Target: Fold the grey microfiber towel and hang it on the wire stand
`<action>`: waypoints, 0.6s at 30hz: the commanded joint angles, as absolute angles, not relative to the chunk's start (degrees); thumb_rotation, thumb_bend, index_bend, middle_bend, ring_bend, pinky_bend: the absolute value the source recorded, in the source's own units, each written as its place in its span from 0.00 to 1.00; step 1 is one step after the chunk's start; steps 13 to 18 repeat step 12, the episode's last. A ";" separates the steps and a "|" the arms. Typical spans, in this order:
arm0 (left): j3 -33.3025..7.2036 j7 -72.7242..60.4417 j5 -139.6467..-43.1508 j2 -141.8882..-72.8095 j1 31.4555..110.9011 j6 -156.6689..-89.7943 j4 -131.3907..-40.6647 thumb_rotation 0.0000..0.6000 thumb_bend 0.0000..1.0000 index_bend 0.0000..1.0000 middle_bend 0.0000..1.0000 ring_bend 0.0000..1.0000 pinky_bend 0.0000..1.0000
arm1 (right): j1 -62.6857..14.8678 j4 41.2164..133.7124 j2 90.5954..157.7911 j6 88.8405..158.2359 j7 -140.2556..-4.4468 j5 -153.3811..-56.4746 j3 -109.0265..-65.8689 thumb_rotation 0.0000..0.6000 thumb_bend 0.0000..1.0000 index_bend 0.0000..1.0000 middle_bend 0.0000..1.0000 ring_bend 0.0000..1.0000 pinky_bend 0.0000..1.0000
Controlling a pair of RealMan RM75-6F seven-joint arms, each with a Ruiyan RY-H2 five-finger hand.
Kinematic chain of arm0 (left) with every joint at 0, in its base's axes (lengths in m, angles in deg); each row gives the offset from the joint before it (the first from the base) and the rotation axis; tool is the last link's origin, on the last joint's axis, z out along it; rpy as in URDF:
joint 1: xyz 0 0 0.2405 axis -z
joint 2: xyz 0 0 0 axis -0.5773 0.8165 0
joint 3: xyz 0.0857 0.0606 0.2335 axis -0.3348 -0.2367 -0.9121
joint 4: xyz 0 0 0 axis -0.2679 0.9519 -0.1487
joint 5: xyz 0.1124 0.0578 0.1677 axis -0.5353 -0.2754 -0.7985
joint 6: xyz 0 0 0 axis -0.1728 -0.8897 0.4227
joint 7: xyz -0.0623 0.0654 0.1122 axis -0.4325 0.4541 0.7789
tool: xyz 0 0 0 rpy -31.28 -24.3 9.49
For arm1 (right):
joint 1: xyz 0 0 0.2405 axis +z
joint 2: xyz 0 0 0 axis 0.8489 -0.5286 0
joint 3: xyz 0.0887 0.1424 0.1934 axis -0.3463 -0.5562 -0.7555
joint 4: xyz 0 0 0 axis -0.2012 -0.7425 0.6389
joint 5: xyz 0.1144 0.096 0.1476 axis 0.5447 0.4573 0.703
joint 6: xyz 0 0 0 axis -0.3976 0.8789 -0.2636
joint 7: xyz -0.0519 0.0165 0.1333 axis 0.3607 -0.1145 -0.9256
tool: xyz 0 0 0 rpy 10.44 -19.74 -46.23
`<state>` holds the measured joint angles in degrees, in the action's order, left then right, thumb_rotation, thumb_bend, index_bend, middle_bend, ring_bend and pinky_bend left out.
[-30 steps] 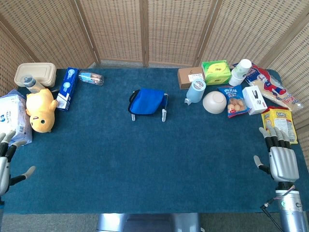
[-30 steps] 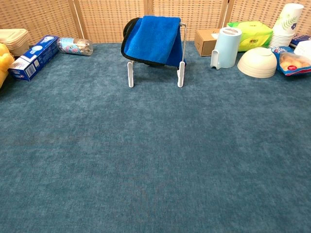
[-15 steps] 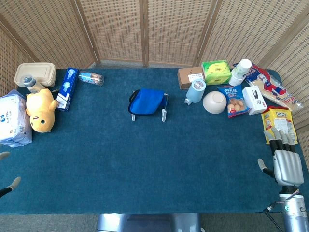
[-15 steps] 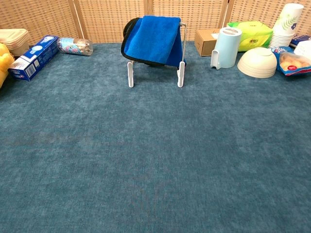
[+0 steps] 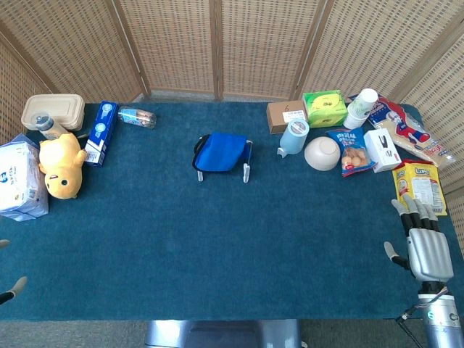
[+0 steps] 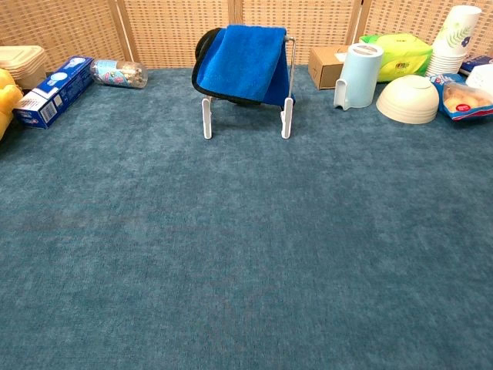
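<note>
A folded towel [image 5: 220, 151], blue with a dark underside, hangs draped over the white wire stand [image 5: 246, 172] at the middle back of the table. The chest view shows the same towel [image 6: 245, 62] lying over the top of the stand [image 6: 286, 116], whose two white legs stand on the mat. My right hand [image 5: 423, 243] hovers at the table's right front edge, far from the stand, fingers straight and apart, holding nothing. Only fingertips of my left hand [image 5: 10, 285] show at the left front edge, spread and empty. Neither hand appears in the chest view.
On the left lie a yellow plush toy [image 5: 61, 164], a tissue pack [image 5: 18, 181], a blue box [image 5: 101, 132] and a lidded container [image 5: 52, 110]. On the right stand a white bowl [image 5: 322, 153], a pale blue jug [image 5: 293, 136], snack bags [image 5: 417, 185] and boxes.
My left hand has drawn back to the left until only its fingertips show. My right hand has shifted slightly toward the front right edge. The towel and stand have not moved.
</note>
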<state>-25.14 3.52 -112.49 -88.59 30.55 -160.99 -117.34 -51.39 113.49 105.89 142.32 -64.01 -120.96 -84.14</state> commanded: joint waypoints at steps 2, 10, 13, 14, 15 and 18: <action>-24.60 2.96 -113.06 -88.42 30.07 -160.83 -117.27 1.00 0.18 0.28 0.13 0.00 0.00 | -51.54 113.57 105.91 142.44 -64.12 -121.12 -83.97 1.00 0.28 0.10 0.05 0.00 0.00; -23.83 2.86 -114.01 -88.40 29.64 -160.17 -117.60 1.00 0.17 0.28 0.13 0.00 0.00 | -51.97 113.49 105.79 142.95 -64.75 -121.46 -83.78 1.00 0.28 0.10 0.05 0.00 0.00; -23.71 3.02 -114.11 -88.37 29.55 -159.98 -117.75 1.00 0.17 0.28 0.13 0.00 0.00 | -51.96 113.36 105.84 142.85 -64.92 -121.40 -83.77 1.00 0.28 0.10 0.05 0.00 0.00; -23.71 3.02 -114.11 -88.37 29.55 -159.98 -117.75 1.00 0.17 0.28 0.13 0.00 0.00 | -51.96 113.36 105.84 142.85 -64.92 -121.40 -83.77 1.00 0.28 0.10 0.05 0.00 0.00; -23.71 3.02 -114.11 -88.37 29.55 -159.98 -117.75 1.00 0.17 0.28 0.13 0.00 0.00 | -51.96 113.36 105.84 142.85 -64.92 -121.40 -83.77 1.00 0.28 0.10 0.05 0.00 0.00; -23.71 3.02 -114.11 -88.37 29.55 -159.98 -117.75 1.00 0.17 0.28 0.13 0.00 0.00 | -51.96 113.36 105.84 142.85 -64.92 -121.40 -83.77 1.00 0.28 0.10 0.05 0.00 0.00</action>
